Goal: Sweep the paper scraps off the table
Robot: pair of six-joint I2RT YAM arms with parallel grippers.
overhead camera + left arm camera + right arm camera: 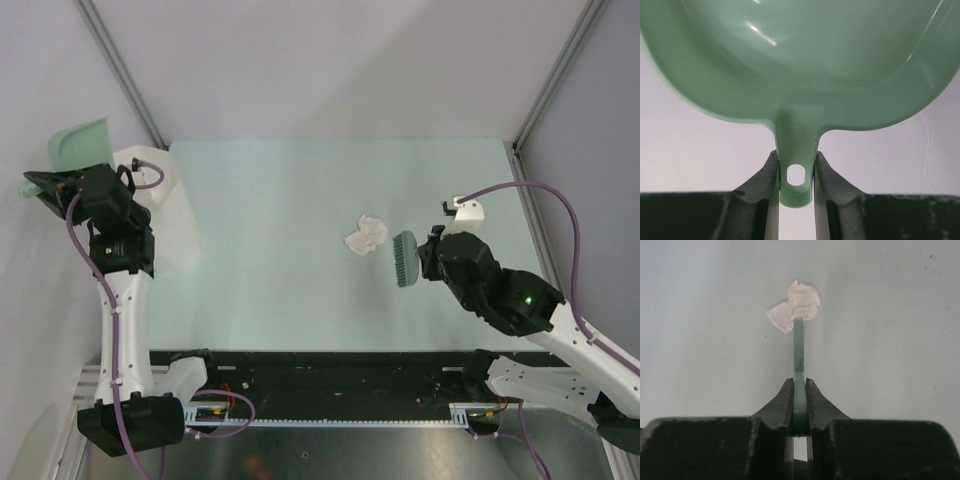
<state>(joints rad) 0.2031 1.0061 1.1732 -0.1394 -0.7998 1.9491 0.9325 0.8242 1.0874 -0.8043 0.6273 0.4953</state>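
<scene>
Crumpled white paper scraps [365,235] lie together on the pale mint-green table [270,190], right of its centre. My right gripper [428,258] is shut on a green brush [405,260], held just right of the scraps. In the right wrist view the brush [798,347] shows edge-on between the fingers of my right gripper [799,385], its far end at the scraps [797,305]. My left gripper [62,180] is shut on the handle of a light green dustpan [80,143], held up off the table's far left corner. In the left wrist view the dustpan [800,60] fills the top, above my left gripper [796,157].
A translucent white bin [170,215] stands at the table's left edge beside the left arm. Grey walls with metal corner posts [125,75] close in the back and sides. A black strip [330,362] with cables runs along the near edge.
</scene>
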